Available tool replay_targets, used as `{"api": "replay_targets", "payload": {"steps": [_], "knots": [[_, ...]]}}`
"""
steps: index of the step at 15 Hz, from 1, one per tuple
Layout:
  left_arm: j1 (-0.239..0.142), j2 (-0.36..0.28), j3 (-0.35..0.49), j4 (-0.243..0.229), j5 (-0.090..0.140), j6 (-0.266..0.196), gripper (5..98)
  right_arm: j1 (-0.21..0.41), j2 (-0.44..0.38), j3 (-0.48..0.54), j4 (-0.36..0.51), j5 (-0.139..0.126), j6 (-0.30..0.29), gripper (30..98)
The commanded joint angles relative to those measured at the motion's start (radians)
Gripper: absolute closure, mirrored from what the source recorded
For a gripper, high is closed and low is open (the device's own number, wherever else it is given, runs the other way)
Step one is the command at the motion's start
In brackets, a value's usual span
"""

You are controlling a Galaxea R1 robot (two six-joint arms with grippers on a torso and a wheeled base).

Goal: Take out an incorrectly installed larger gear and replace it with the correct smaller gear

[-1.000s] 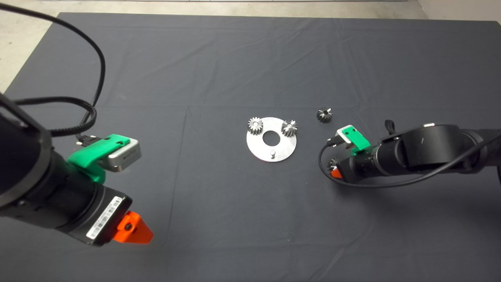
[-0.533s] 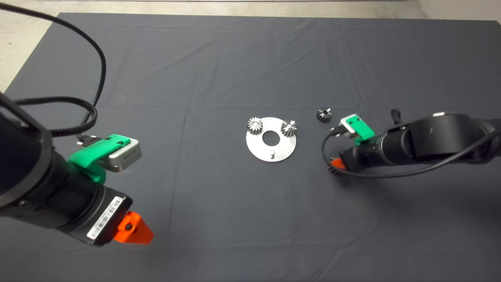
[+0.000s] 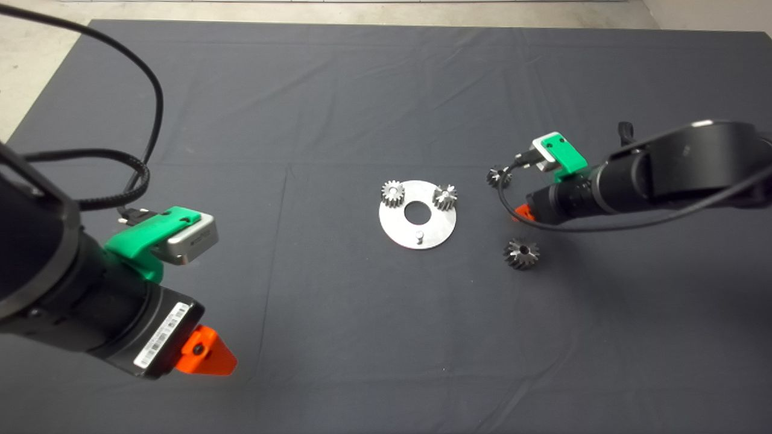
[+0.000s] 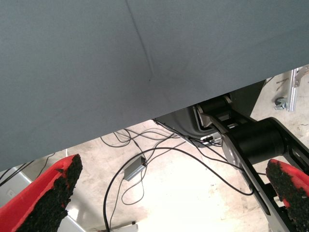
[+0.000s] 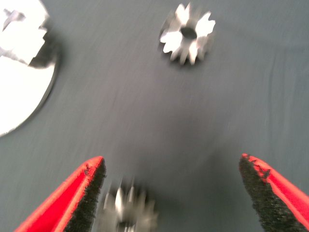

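- Dark grey fabric mat (image 3: 338, 108) covers the table, wrinkled here and there.
- Left gripper (image 3: 202, 355) sits parked at about 8 o'clock in the head view, holding nothing. Its wrist view shows the red fingers (image 4: 46, 198) spread wide over the mat edge and some floor cables.
- Right gripper (image 5: 171, 193) is in from 3 o'clock, low over the mat right of the plate, jaws wide and empty.
- Silver round plate (image 3: 395, 226) sits mid-mat with a centre hole, two pale gears (image 3: 392, 193) on its far side and a bare pin (image 3: 420, 235) at its 6 o'clock.
- The larger gear (image 3: 522, 253) lies flat on the mat at roughly 4 o'clock from the plate, apart from it, nothing touching it.
- The smaller gear (image 3: 498, 176) is at about 2 o'clock from the plate, a little way from the right gripper's finger; the wrist view (image 5: 128, 210) puts it well clear of both pads.
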Motion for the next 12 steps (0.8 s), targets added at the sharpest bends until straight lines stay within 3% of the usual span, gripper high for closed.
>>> {"api": "replay_targets", "payload": {"steps": [1, 4, 12], "knots": [[-0.01, 0.001, 0.003, 0.003, 0.001, -0.003, 5.8, 0.029, 0.06, -0.099, 0.019, 0.006, -0.005, 52.0], [-0.01, 0.001, -0.001, 0.003, 0.001, -0.005, 5.8, 0.028, 0.071, -0.125, 0.018, 0.007, 0.004, 50.2], [-0.01, -0.002, 0.005, 0.003, 0.001, -0.002, 5.8, 0.027, 0.072, -0.178, 0.009, 0.015, 0.015, 36.2]]}}
